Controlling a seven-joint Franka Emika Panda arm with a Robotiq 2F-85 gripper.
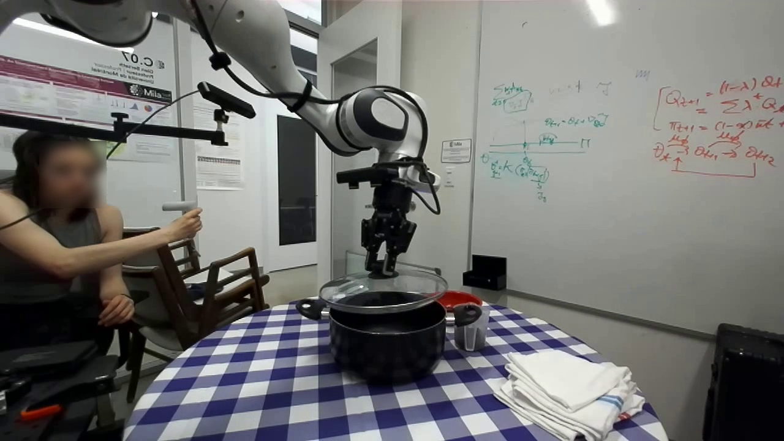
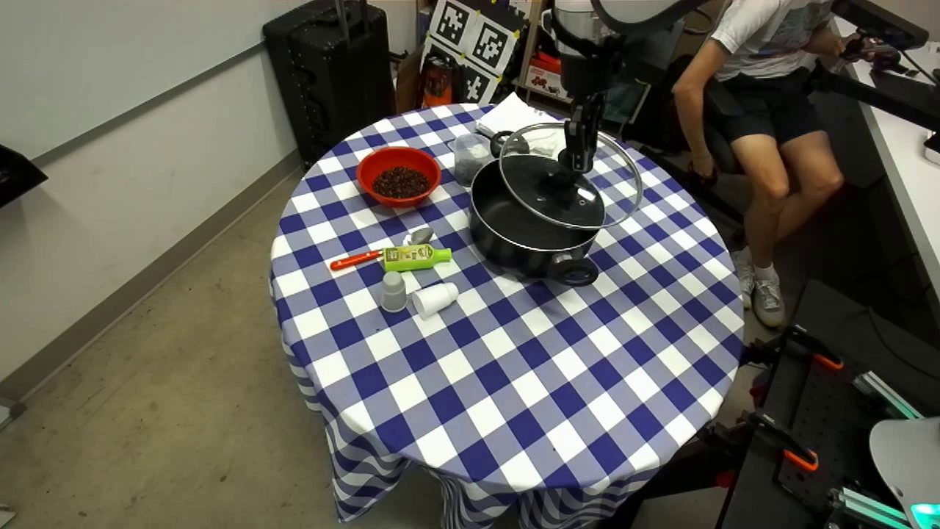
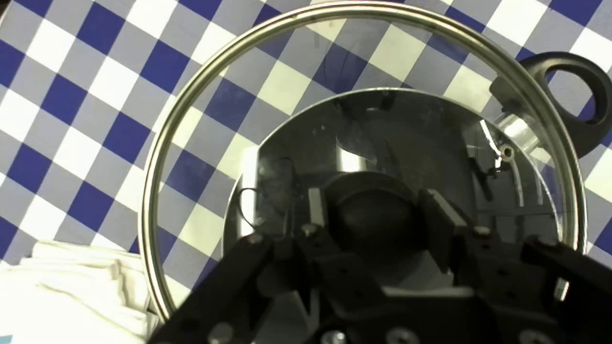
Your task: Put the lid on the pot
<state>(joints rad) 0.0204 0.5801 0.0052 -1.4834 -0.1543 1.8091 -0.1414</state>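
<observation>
Closest to me, folded white towels (image 1: 566, 392) are stacked by the near right edge of the round desk (image 1: 294, 404), spread with a blue-and-white checked cloth (image 1: 245, 361). Further in, roughly midway between the left and right edges, the wide black pot (image 1: 387, 352) stands upright, its dark inside showing. Above its mouth is the glass lid (image 1: 407, 293), held by the hand (image 1: 380, 267) from overhead: the fingers (image 3: 436, 227) are about half open, with the dark knob (image 3: 373, 220) between them. The lid looks tilted, and in an exterior view it sits off-centre, reaching out past the pot's rim; whether the two touch anywhere, I can't tell. Just beside the pot, by its side handle (image 1: 467, 313) towards the right edge, is a clear container (image 1: 471, 335). Beyond it, nearer that edge, a red bowl (image 2: 399, 156) holds small dark brown pieces (image 2: 401, 184). Farther along are a green bottle (image 2: 416, 257), an orange-handled utensil (image 2: 356, 260) close against it, a grey cup (image 2: 393, 292), and a white cup (image 2: 435, 300) on its side. Past the desk's left edge a person (image 1: 76, 236) sits with one arm held out, and past the right edge is a whiteboard (image 1: 600, 245).
</observation>
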